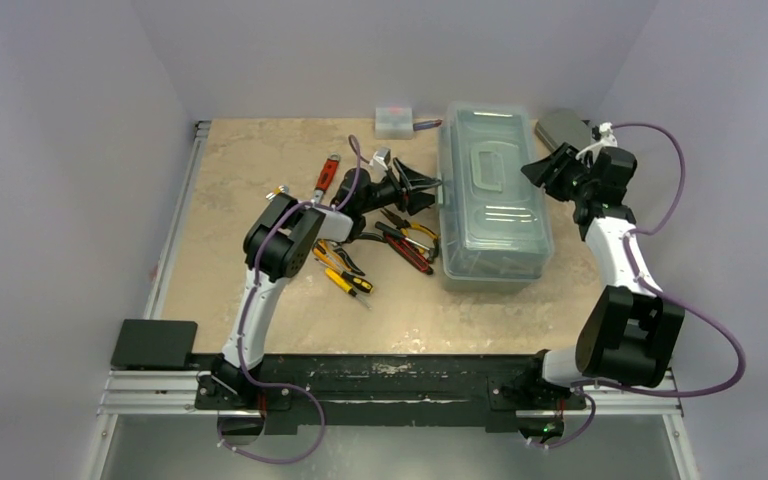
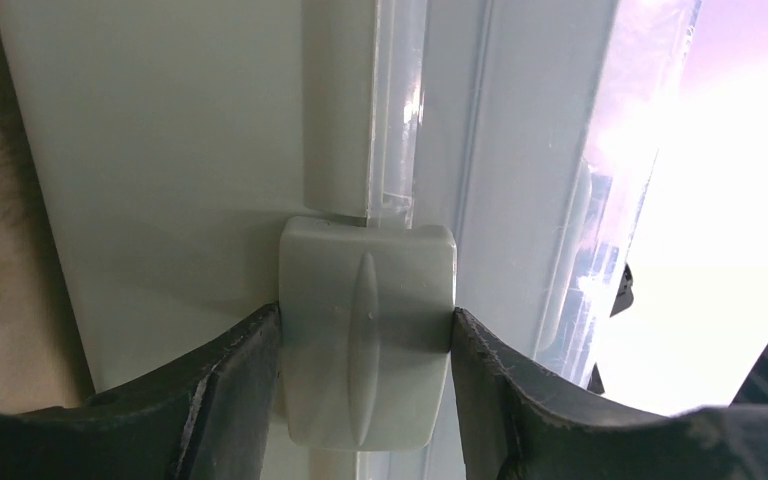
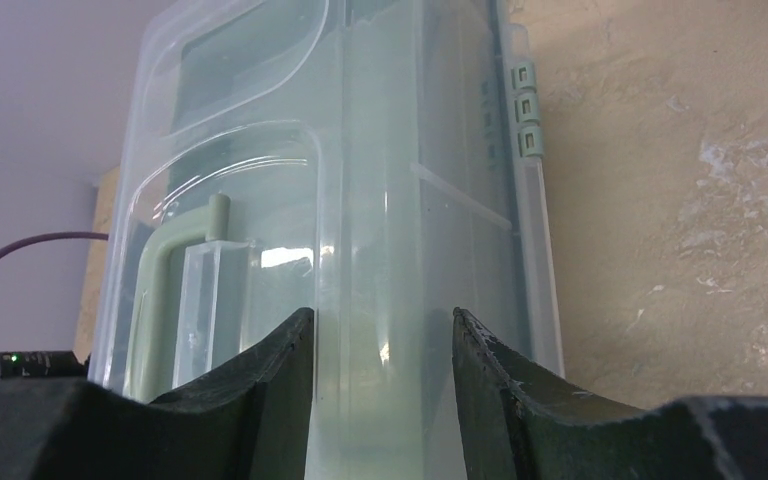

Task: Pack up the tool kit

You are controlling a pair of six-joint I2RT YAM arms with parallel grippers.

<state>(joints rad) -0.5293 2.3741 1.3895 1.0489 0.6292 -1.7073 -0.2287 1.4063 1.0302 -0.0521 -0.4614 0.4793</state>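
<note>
While it is standing closed, toolbox (image 1: 490, 200): sitting in the upper middle of the top view, right of centre.
Left gripper (image 1: 422, 188): pinching the latch (image 2: 368, 330) on the toolbox's left side, fingers (image 2: 230, 370) touching both its edges.
Right gripper (image 1: 548, 170): hanging at the toolbox's right edge, fingers part-spread; cannot tell whether gripping.
Pliers (image 1: 415, 240), screwdrivers (image 1: 345, 280): lying loose left of the toolbox.

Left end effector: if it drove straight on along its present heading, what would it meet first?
The toolbox latch: it sits between the left end effector's fingers, which appear to touch its sides. Going on would likely press the toolbox wall right behind; the remaining depth is unclear.
</note>
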